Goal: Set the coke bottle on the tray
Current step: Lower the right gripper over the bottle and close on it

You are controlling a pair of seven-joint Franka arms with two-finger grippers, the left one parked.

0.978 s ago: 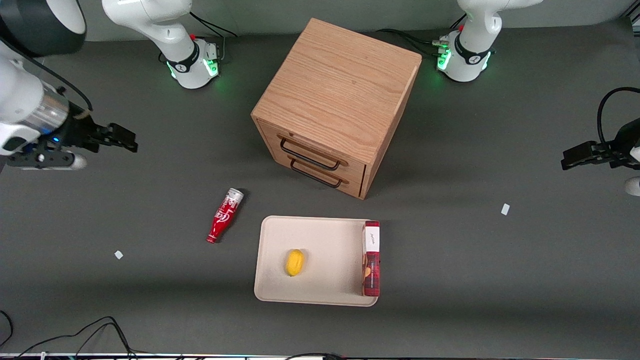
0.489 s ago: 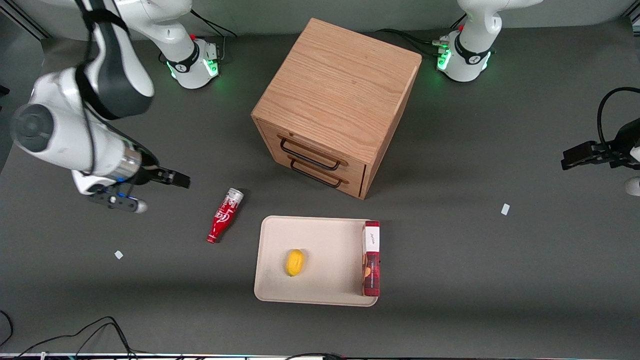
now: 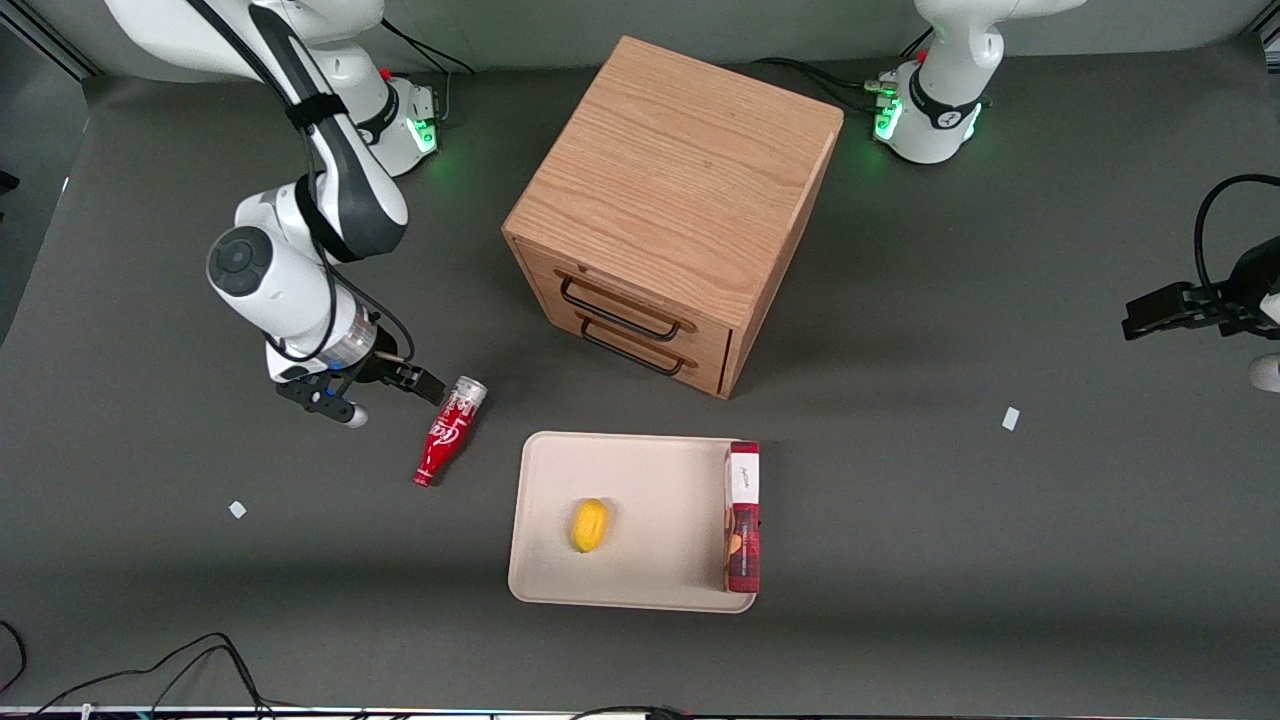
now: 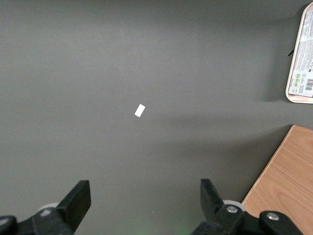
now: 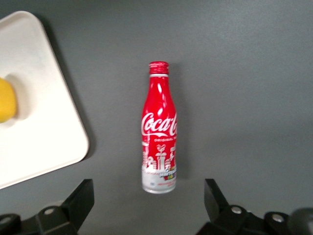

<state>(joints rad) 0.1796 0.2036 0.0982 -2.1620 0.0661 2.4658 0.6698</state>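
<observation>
The coke bottle (image 3: 449, 430) (image 5: 159, 127), red with white script, lies on its side on the dark table beside the tray, its silver end pointing toward the cabinet and its red cap toward the front camera. The beige tray (image 3: 650, 470) (image 5: 39, 122) lies in front of the cabinet's drawers. My gripper (image 3: 425, 381) (image 5: 149, 198) hovers just off the bottle's silver end, open wide, with nothing between its fingers.
A yellow fruit (image 3: 589, 524) and a red box with a white end (image 3: 743, 515) lie on the tray. The wooden drawer cabinet (image 3: 673, 205) stands mid-table, farther from the front camera than the tray. Small white scraps (image 3: 237, 509) (image 3: 1010, 418) lie on the table.
My arm has swung in from the working arm's end of the table toward the bottle, and the gripper now sits close to its silver end. The bottle has not moved.
</observation>
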